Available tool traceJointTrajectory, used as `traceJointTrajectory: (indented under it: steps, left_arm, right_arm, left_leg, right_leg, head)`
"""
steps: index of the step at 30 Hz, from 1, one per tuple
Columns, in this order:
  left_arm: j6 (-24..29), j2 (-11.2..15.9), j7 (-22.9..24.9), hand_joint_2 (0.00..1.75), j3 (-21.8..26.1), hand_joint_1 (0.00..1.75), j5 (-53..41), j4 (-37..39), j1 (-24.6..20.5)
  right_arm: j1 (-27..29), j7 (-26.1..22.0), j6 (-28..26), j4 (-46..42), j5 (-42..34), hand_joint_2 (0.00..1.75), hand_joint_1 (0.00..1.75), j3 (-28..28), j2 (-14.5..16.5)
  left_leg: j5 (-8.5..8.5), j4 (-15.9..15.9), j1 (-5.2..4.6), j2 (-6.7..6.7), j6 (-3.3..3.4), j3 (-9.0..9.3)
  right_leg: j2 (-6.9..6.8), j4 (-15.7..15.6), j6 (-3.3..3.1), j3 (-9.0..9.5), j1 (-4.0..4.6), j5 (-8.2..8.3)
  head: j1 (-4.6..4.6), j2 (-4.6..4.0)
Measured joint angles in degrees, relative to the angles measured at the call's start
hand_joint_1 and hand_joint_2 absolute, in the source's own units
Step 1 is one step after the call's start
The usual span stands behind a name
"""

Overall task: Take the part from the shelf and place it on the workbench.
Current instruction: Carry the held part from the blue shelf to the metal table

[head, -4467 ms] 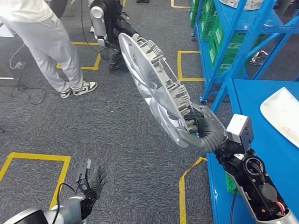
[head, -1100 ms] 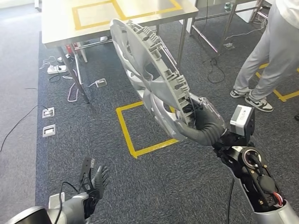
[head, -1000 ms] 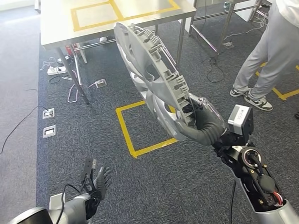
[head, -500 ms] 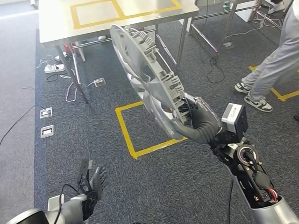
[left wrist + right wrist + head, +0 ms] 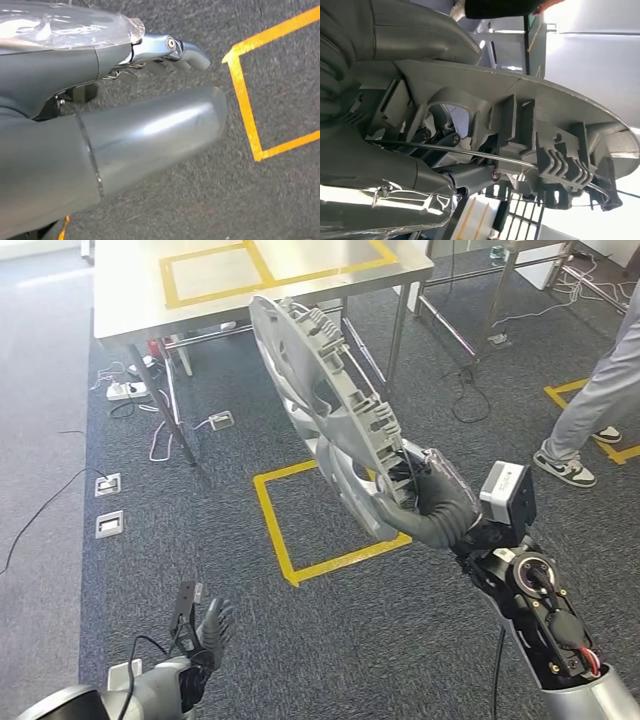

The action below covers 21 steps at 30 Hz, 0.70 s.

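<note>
Right hand (image 5: 432, 502) clamped on the lower rim of the part (image 5: 332, 410), a large silver wheel-cover-like disc with ribbed clips along its back edge. Part held out in the air, tilted edge-up, above the grey carpet floor (image 5: 226, 570) and a square of yellow tape (image 5: 275, 530); not touching anything but the hand. Seen close from the right wrist view as well: part (image 5: 531, 125) with its grey clips and a thin wire ring, thumb and dark fingers (image 5: 433, 135) wrapped on its rim.

Left hand (image 5: 204, 632) hanging low on the left, holding nothing, fingers loosely spread. Same hand in the left wrist view (image 5: 151, 115), thumb and fingers extended over carpet and a corner of yellow tape.

Steel surface (image 5: 136, 290) ahead at the top of the head view, marked with a yellow tape rectangle, well apart from the part. Power strip and cables (image 5: 128, 390) on the floor beneath it. Legs of a person (image 5: 596, 410) in light grey trousers and sneakers at the right edge.
</note>
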Motion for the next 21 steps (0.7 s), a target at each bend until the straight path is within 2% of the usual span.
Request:
traceJointTrajectory:
  steps: [2,4,5,6,7,9,10,11,14,16,17,19,20,21]
  left_arm:
    - [0.0,0.1,-0.1,0.0,0.0,0.0,0.0,0.0,0.0]
    - [0.1,0.2,-0.1,0.0,0.0,0.0,0.1,0.0,0.1]
    - [0.1,0.3,-0.1,0.0,0.0,0.0,0.2,0.0,0.3]
    - [0.2,0.3,-0.1,0.0,0.0,0.0,0.2,0.0,0.5]
    - [0.2,0.3,-0.1,0.0,0.0,0.0,0.2,0.0,0.5]
    - [0.2,0.4,-0.1,0.0,0.0,0.0,0.2,0.0,0.4]
    - [0.2,0.4,-0.2,0.0,0.0,0.0,0.1,0.0,0.4]
    - [0.2,0.4,-0.1,0.0,0.0,0.0,0.1,0.0,0.4]
    - [0.1,0.3,0.0,0.0,0.0,0.0,-0.2,0.0,0.4]
    - [0.1,0.3,0.0,0.0,0.0,0.0,-0.2,0.0,0.2]
    - [0.1,0.3,0.0,0.0,0.0,0.0,-0.2,0.0,0.1]
    - [0.1,0.3,0.1,0.0,0.0,0.0,-0.2,0.0,0.0]
    - [0.1,0.3,0.1,0.0,0.0,0.0,-0.2,0.0,0.0]
    - [0.1,0.3,0.1,0.0,0.0,0.0,-0.2,0.0,0.1]
  right_arm:
    - [0.0,0.0,-1.0,0.0,0.0,1.75,1.75,0.0,0.2]
    - [0.0,0.0,-1.9,0.2,0.2,1.75,1.75,0.0,0.3]
    - [0.0,-0.1,-2.4,0.4,0.6,1.75,1.75,0.0,0.3]
    - [0.1,-0.2,-2.9,0.5,1.0,1.75,1.75,0.0,0.3]
    - [0.3,-0.3,-3.4,0.6,1.5,1.75,1.75,0.0,0.3]
    - [0.3,-0.5,-4.1,0.7,2.1,1.75,1.75,0.0,0.4]
    - [0.3,-0.6,-4.1,0.8,2.1,1.75,1.75,0.0,0.4]
    - [0.2,-0.7,-3.8,0.8,2.0,1.75,1.75,0.0,0.4]
    - [0.2,-0.9,-1.7,0.8,0.9,1.75,1.75,0.0,0.4]
    - [0.2,-1.0,-0.8,0.8,0.8,1.75,1.75,0.1,0.4]
    - [0.2,-1.1,-0.6,0.8,1.0,1.75,1.75,0.2,0.4]
    - [0.3,-1.0,-0.6,0.8,1.2,1.75,1.75,0.4,0.4]
    - [0.4,-1.0,-0.6,0.9,1.3,1.75,1.75,0.5,0.4]
    - [0.5,-0.9,-0.6,0.9,1.3,1.75,1.75,0.5,0.4]
  left_leg:
    - [-2.69,5.1,0.14,0.27,-0.52,-2.5]
    - [-5.7,13.1,0.43,0.43,-1.01,-6.86]
    - [-6.12,15.7,0.61,0.48,-1.23,-8.45]
    - [-5.47,16.0,0.79,0.55,-1.42,-8.98]
    - [-3.79,13.9,1.0,0.63,-1.56,-8.24]
    - [0.2,5.6,1.33,0.89,-1.83,-4.36]
    - [1.38,2.2,1.35,0.87,-1.71,-2.75]
    - [1.82,0.3,1.31,0.84,-1.48,-1.76]
    - [1.54,-0.3,1.0,0.62,-0.2,-1.42]
    - [1.41,-0.4,1.02,0.63,0.54,-1.1]
    - [1.32,-0.5,1.03,0.64,0.85,-0.91]
    - [1.11,-0.5,0.86,0.6,1.28,-0.67]
    - [1.01,-0.5,0.76,0.52,1.38,-0.55]
    - [0.89,-0.4,0.67,0.38,1.42,-0.4]
  right_leg:
    - [-0.15,-0.6,-0.4,0.47,-0.27,0.22]
    - [-0.19,-0.6,-0.59,0.51,-0.27,0.17]
    - [-0.19,-0.6,-0.6,0.53,-0.27,0.12]
    - [-0.18,-0.6,-0.56,0.55,-0.28,0.05]
    - [-0.16,-0.5,-0.43,0.58,-0.32,-0.06]
    - [-0.12,0.0,0.08,0.52,-0.31,-0.54]
    - [-0.06,0.3,0.42,0.42,-0.25,-0.83]
    - [-0.01,0.6,0.73,0.35,-0.15,-1.07]
    - [0.05,0.7,1.58,0.23,-0.27,-1.55]
    - [0.04,3.2,2.06,-0.88,-0.47,-3.2]
    - [0.05,6.3,2.2,-2.32,-0.53,-4.77]
    - [0.06,14.8,2.34,-6.38,-0.55,-8.06]
    - [0.07,17.9,2.36,-8.09,-0.55,-8.74]
    - [0.07,18.6,2.28,-8.79,-0.52,-8.2]
  head:
    - [-0.36,0.0]
    - [-0.73,0.0]
    - [-0.85,0.0]
    - [-0.94,0.0]
    - [-1.03,0.0]
    - [-1.15,0.0]
    - [-1.18,0.0]
    - [-1.14,0.0]
    - [-0.75,0.0]
    - [-0.45,0.0]
    - [-0.3,0.0]
    - [-0.02,0.0]
    - [0.03,0.0]
    - [0.08,0.0]
